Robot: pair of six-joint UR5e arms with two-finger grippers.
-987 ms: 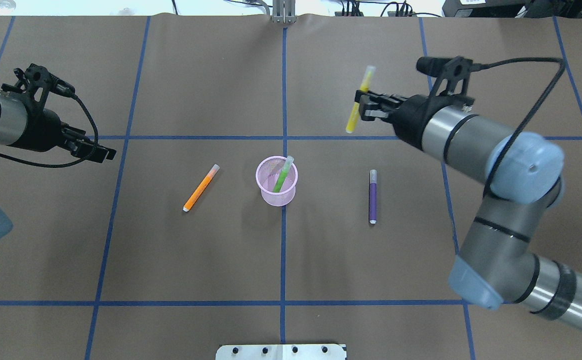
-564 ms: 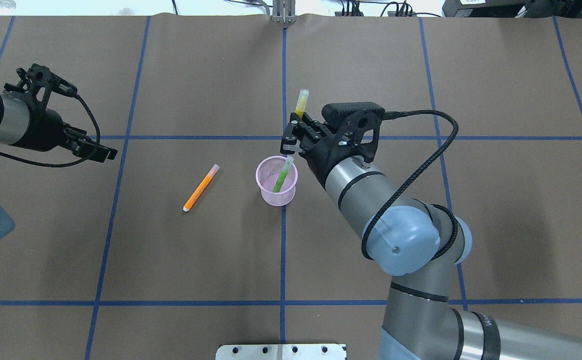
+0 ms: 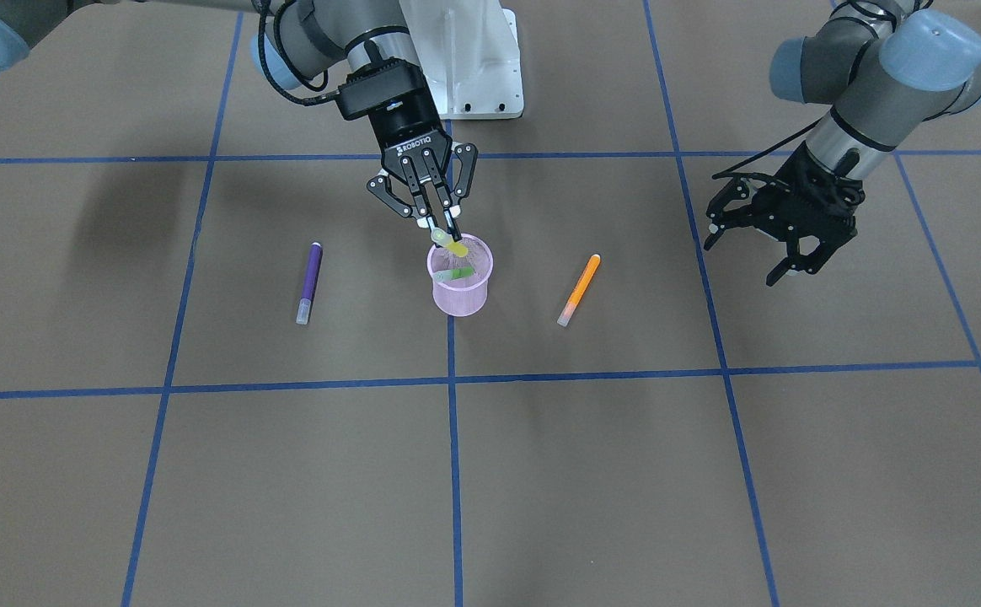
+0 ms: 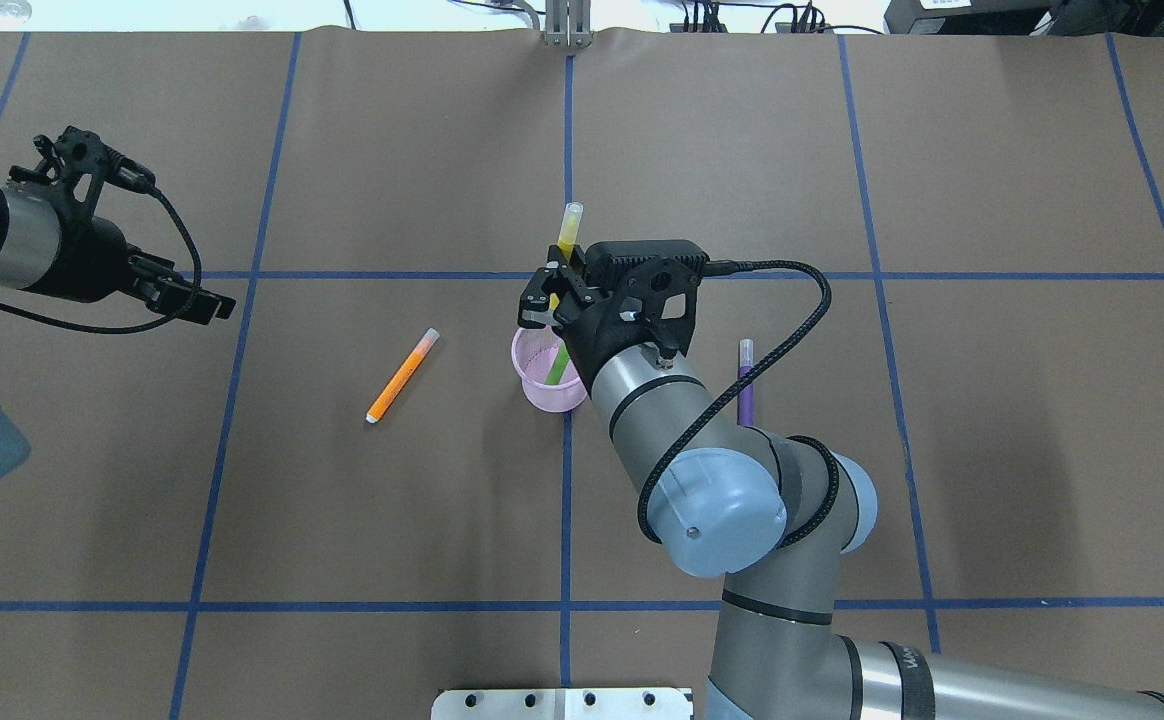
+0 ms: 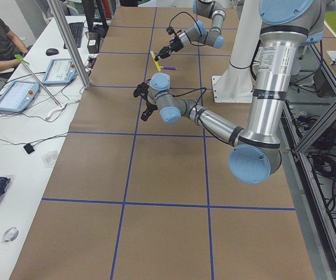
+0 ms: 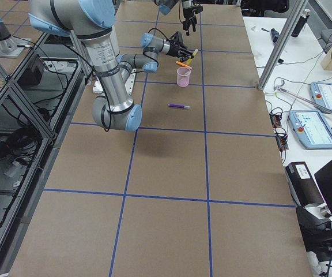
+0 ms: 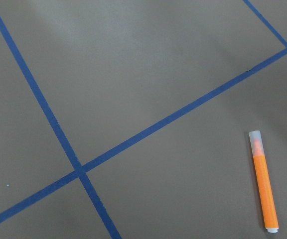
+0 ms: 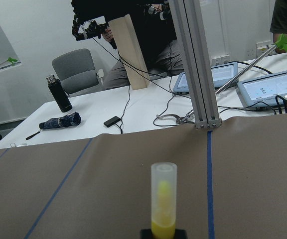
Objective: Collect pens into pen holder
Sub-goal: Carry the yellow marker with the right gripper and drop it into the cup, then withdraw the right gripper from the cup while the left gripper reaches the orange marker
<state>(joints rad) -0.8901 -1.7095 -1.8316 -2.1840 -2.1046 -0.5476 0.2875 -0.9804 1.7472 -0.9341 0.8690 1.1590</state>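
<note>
Gripping the yellow pen (image 4: 569, 225), right fingers (image 4: 534, 303) have reached the pen holder (image 4: 530, 376).

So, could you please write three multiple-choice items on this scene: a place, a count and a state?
1. Where is the green pen? A in the pen holder; B lying flat; C held aloft.
2. How many pens lie flat on the table? A one; B two; C three.
3. The right gripper is: A open; B shut on the yellow pen; C out of view.
Key: 1 A, it leans inside the mesh; 2 B, the orange pen and the purple pen; 3 B, the pen sits clamped in it.
</note>
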